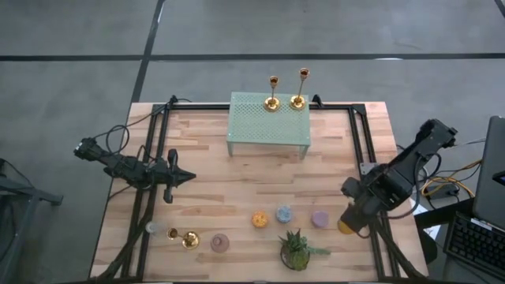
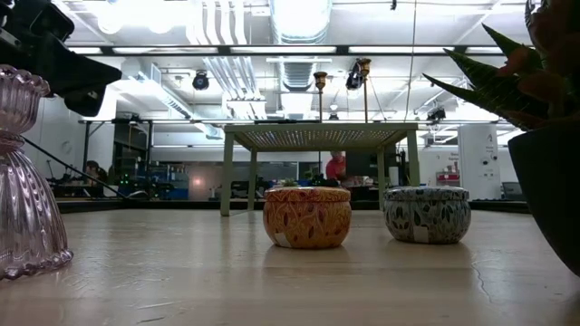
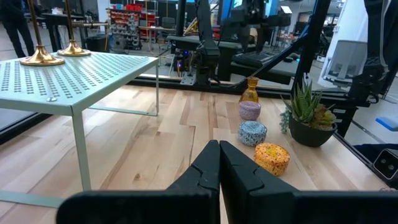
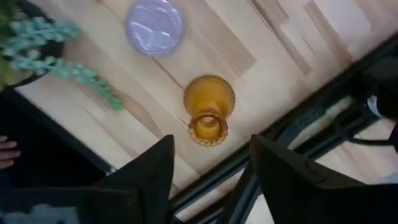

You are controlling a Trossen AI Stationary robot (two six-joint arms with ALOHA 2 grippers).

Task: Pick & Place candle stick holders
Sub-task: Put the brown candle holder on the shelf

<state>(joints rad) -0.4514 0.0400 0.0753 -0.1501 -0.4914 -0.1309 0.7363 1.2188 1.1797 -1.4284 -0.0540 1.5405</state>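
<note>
Bright overhead ceiling lights [image 2: 299,14], soft shadows, blurred foreground plant pot [image 2: 548,181].

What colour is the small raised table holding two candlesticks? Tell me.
Pale mint green, with a perforated top; the left wrist view shows it best.

table [image 1: 213,170] | mesh stand [image 1: 268,118]; tins [image 1: 284,214]; plant [image 1: 296,251]; fallen candlestick [image 1: 183,237]

Probably a robotics lab — exposed ceiling ducts [image 2: 299,36], equipment racks [image 3: 134,15] and workstations behind the wooden table [image 1: 205,189]
</note>
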